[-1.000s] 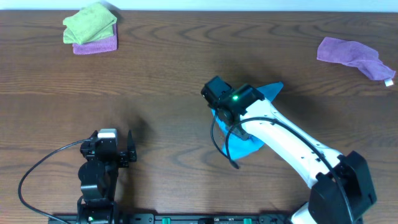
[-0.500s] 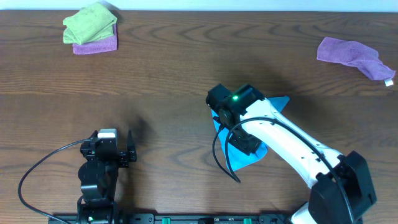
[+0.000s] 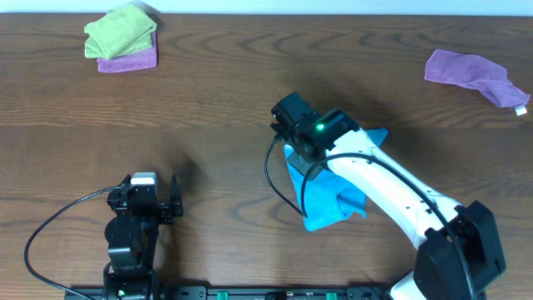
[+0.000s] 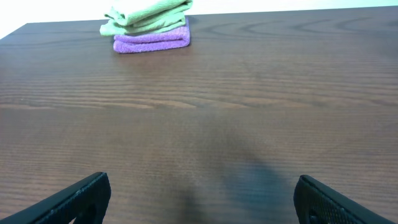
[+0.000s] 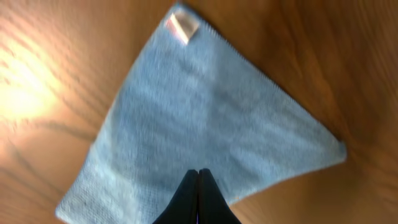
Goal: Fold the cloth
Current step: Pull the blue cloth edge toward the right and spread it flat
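Note:
The sky-blue cloth (image 3: 333,200) lies in a rough triangle on the wooden table right of centre, mostly under my right arm. In the right wrist view the cloth (image 5: 199,118) spreads out below the fingers, its white tag at the far corner. My right gripper (image 5: 199,173) is shut, its tips pressed together at the cloth's near edge, held above it, not gripping it. In the overhead view the right gripper (image 3: 293,137) sits over the cloth's left corner. My left gripper (image 4: 200,196) is open and empty, low over bare table at the front left, far from the cloth.
A folded lime-green cloth (image 3: 121,32) rests on a folded purple cloth (image 3: 129,60) at the back left. They also show in the left wrist view (image 4: 149,28). A crumpled purple cloth (image 3: 475,73) lies at the back right.
The blue cloth has shifted toward the front edge and spread wider under my right arm. The right wrist moved slightly forward, then back. The left arm has not moved.

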Action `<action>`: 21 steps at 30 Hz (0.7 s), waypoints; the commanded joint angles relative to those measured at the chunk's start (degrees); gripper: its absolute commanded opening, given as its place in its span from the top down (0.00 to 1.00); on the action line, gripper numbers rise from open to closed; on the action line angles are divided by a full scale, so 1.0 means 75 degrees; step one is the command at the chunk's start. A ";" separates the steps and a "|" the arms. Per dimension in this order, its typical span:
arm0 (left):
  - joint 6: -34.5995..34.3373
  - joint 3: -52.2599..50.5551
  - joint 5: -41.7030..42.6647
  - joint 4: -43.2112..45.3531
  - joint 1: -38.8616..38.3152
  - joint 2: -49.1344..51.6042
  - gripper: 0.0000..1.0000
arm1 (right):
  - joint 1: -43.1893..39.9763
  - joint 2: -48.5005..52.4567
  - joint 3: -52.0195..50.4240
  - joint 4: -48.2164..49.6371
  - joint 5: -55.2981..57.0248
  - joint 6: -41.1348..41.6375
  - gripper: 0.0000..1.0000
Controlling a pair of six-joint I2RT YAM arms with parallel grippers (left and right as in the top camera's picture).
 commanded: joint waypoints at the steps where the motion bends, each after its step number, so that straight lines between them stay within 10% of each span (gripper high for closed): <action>1: 0.0026 -0.0128 -0.0119 -0.0370 -0.0032 -0.0047 0.05 | -0.0230 0.0350 0.0000 0.0201 -0.0525 -0.0114 0.98; 21: 0.0026 -0.0128 -0.0117 -0.0370 -0.0032 -0.0047 0.05 | -0.0408 0.2259 -0.0003 0.1801 -0.1151 -0.0458 0.98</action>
